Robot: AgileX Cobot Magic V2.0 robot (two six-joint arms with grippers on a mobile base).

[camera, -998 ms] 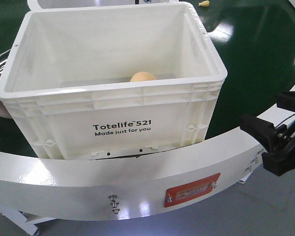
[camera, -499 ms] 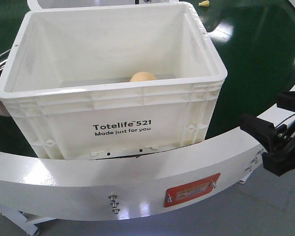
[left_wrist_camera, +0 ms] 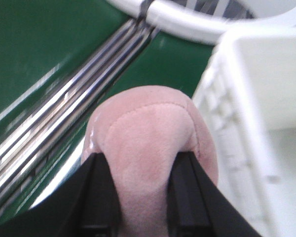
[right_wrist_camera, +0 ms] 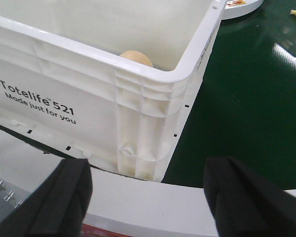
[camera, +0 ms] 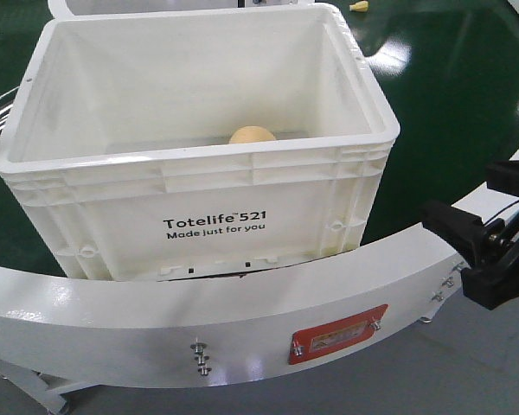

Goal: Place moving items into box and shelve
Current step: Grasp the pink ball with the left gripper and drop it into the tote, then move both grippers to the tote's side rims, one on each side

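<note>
Green belt point(left_wrist_camera: 34, 44) | wrist view alone shows left gripper point(left_wrist_camera: 143, 165) clamping pink fruit point(left_wrist_camera: 148, 123)

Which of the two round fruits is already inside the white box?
The pale yellow-orange one, lying in the box; the pink one sits outside, between the jaws of the left gripper.

White box point(camera: 199, 186) stands on green bench point(camera: 450, 95); one orange fruit point(camera: 252, 135) lies inside, near the front wall.
</note>
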